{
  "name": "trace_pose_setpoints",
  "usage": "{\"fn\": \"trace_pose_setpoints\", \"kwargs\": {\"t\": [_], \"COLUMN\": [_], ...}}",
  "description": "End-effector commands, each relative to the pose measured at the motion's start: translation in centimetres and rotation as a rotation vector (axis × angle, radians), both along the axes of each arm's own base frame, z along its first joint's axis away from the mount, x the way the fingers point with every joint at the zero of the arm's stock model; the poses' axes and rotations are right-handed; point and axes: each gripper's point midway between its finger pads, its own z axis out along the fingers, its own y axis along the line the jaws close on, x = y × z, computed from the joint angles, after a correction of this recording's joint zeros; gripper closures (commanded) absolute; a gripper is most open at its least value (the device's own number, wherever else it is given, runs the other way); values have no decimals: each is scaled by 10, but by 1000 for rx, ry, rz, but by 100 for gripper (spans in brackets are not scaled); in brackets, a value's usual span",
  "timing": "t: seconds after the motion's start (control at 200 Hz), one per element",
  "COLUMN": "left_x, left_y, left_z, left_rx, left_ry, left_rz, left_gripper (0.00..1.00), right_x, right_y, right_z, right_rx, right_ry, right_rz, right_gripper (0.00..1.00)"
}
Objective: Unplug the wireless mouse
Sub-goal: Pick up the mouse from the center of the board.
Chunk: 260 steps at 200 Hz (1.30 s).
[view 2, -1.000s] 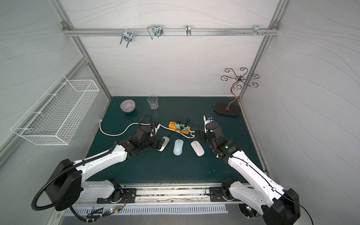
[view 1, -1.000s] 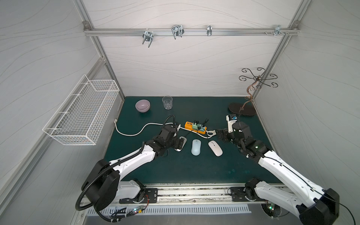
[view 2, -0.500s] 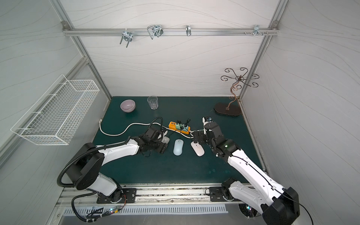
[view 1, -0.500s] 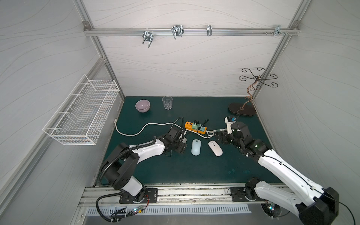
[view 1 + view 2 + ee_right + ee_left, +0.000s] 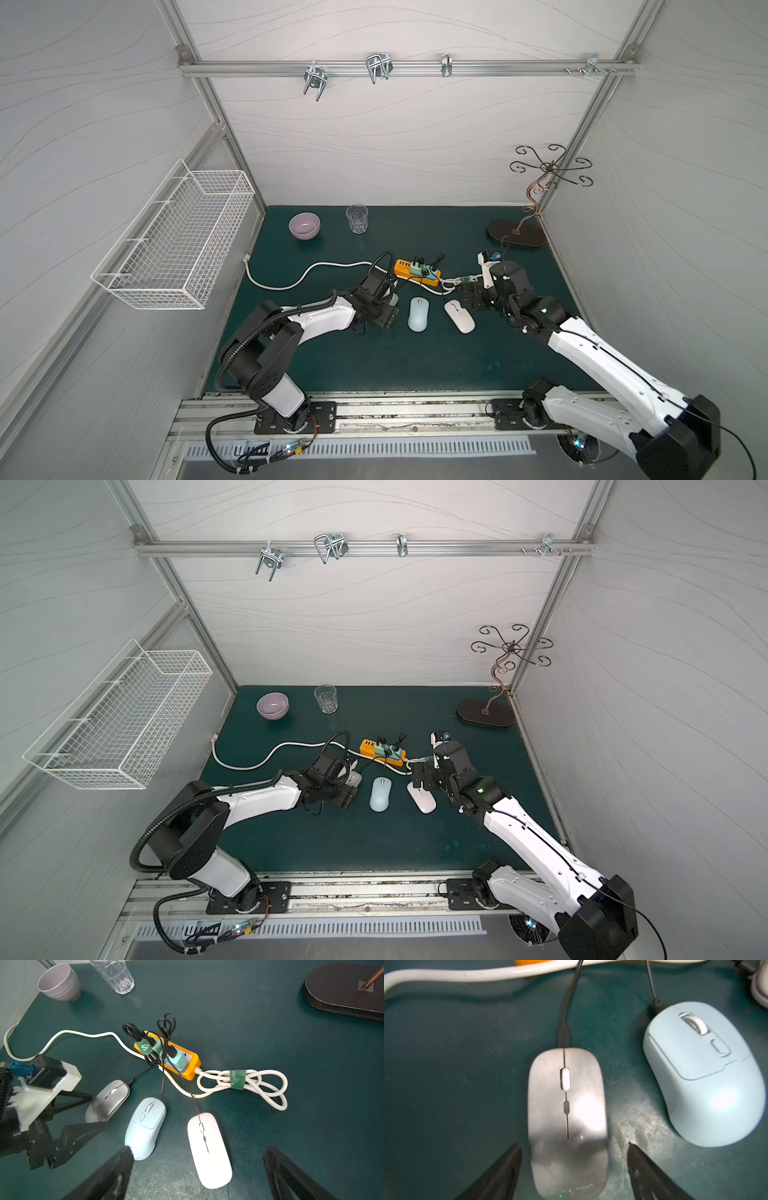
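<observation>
The flat silver mouse (image 5: pixel 566 1115) lies on the green tabletop (image 5: pixel 446 1084), its long side pointing away from the left gripper (image 5: pixel 573 1147), whose jaws stand apart beside its back end; the black cable (image 5: pixel 564 1035) plugs into its far end

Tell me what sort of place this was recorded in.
Probably a lab test cell for robot manipulation, not a home or office: white panels on an aluminium frame enclose a green mat, and the left arm and right arm are bolted to a front rail.
</observation>
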Motion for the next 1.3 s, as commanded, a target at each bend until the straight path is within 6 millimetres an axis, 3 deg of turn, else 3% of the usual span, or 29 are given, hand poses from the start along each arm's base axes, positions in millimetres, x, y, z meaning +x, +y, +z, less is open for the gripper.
{"fn": "trace_pose_setpoints", "kwargs": {"t": [0.0, 0.29, 0.38, 0.495, 0.986, 1.296], "left_x": [13, 6, 4, 5, 7, 6], "left_y": [-11, -19, -19, -17, -4, -4], "left_z": [9, 0, -2, -6, -16, -23], "left_rx": [-7, -27, -20, 1, 93, 144], "left_ry": [-37, 17, 30, 42, 36, 42], "left_rz": [-14, -58, -64, -60, -30, -38], "left_gripper": [18, 19, 27, 32, 36, 46], "right_x": [-6, -7, -8, -8, -9, -11], "right_y": [-3, -6, -6, -6, -4, -3], "right_z": [-3, -4, -4, -4, -4, -5], "right_rx": [-6, -13, -13, -12, -2, 11], "right_ry": [13, 10, 12, 12, 18, 22], "right_rz": [-5, -9, -11, -9, -3, 2], "right_gripper": [1, 1, 1, 1, 1, 1]}}
